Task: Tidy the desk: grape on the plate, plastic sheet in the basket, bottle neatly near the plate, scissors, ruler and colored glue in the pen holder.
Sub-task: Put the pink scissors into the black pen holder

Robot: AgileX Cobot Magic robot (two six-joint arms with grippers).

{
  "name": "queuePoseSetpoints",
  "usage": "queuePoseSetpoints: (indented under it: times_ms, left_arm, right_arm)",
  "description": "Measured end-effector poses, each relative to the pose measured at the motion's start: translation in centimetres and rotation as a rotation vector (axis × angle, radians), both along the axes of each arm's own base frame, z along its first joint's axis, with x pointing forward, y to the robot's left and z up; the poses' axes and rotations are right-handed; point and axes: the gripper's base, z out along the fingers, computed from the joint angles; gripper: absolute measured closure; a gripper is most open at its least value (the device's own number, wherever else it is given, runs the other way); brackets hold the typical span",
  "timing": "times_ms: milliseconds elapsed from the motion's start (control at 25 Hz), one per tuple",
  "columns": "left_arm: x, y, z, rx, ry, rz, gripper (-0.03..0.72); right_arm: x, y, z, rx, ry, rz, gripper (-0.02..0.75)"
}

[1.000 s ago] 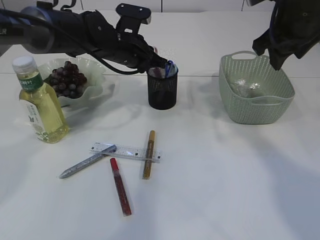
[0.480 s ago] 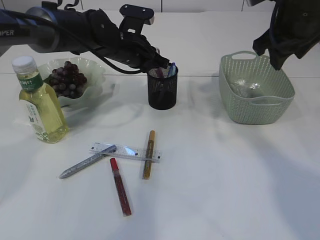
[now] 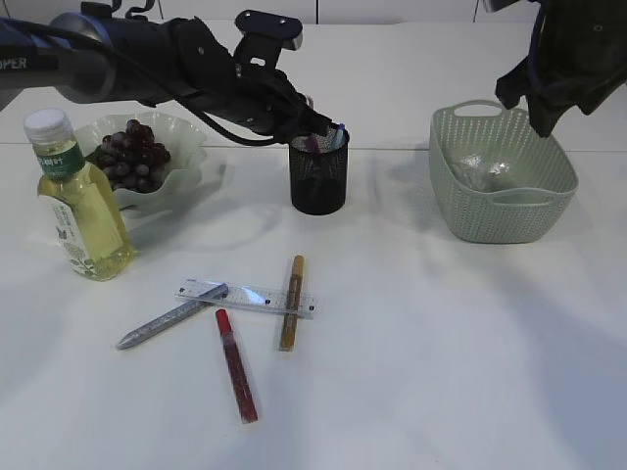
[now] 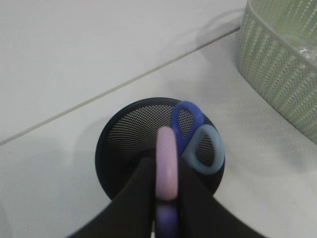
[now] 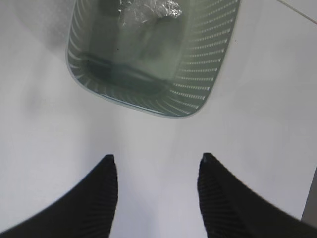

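Your pink glue stick [image 4: 167,168] stands clamped between the left gripper [image 4: 166,196] fingers, its top over the black mesh pen holder [image 3: 318,176] near the table's rear edge, beside blue scissors [image 4: 197,139] already inside. The left arm reaches in low from the rear left corner. How deep the stick sits is hidden. Your right gripper [image 5: 156,196] hangs with jaws spread and empty above the table in front of the green basket [image 5: 208,59], which holds crumpled plastic sheet [image 5: 146,11].
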Motion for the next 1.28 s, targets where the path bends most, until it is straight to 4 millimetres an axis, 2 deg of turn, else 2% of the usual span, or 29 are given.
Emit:
queuePoseSetpoints:
  times_ms: [200, 480, 720, 1040, 1280]
  left_arm:
    - [-0.2, 0.0, -0.2, 0.011, 0.023, -0.013, 0.59]
    - [-0.2, 0.0, -0.2, 0.013, 0.024, -0.014, 0.418]
    - [-0.3, 0.0, -0.1, 0.014, 0.03, -0.018, 0.392]
    - [-2.7, 0.8, 3.7, 0.128, 0.104, -0.132, 0.392]
    - [-5.4, 2.0, 6.3, 0.25, 0.244, -0.216, 0.392]
  right_arm:
    - [0.0, 0.0, 0.0, 0.0, 0.0, 0.0, 0.321]
    - [0.0, 0.0, 0.0, 0.002, -0.001, -0.006, 0.321]
    - [0.0, 0.0, 0.0, 0.002, -0.001, -0.006, 0.321]
    - [0.0, 0.1, 0.0, 0.011, 0.001, -0.006, 0.321]
    - [-0.1, 0.2, -0.1, 0.031, 0.003, -0.013, 0.321]
